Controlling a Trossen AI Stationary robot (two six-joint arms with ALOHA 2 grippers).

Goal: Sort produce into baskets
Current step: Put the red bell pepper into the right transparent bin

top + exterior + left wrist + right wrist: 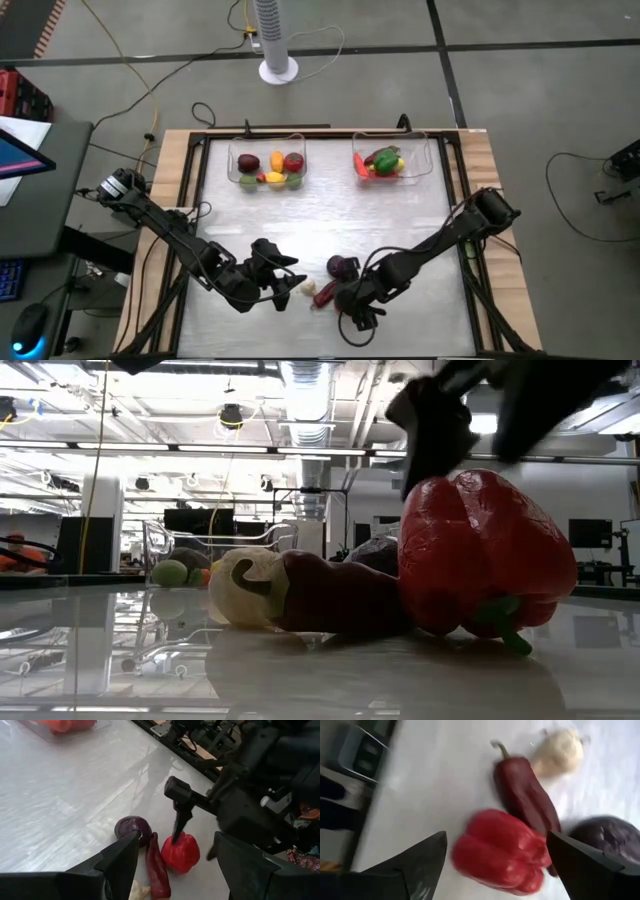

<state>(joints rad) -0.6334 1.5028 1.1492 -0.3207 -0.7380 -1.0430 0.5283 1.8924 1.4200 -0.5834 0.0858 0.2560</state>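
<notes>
High view puts the right gripper (pixel 352 307) at lower centre, fingers spread above the red pepper (pixel 497 852), which lies beside a dark chilli (pixel 525 795), not yet grasped; judging by this, the pick is under way and next calls for lowering and closing. Left gripper (pixel 283 272) waits partly open nearby. Only the high view shows both baskets (pixel 236 150) at top centre

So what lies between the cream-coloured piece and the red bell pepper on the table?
The dark red chilli lies between the cream-coloured piece and the red bell pepper, touching the pepper. The right wrist view shows this best; the low view confirms it.
</notes>
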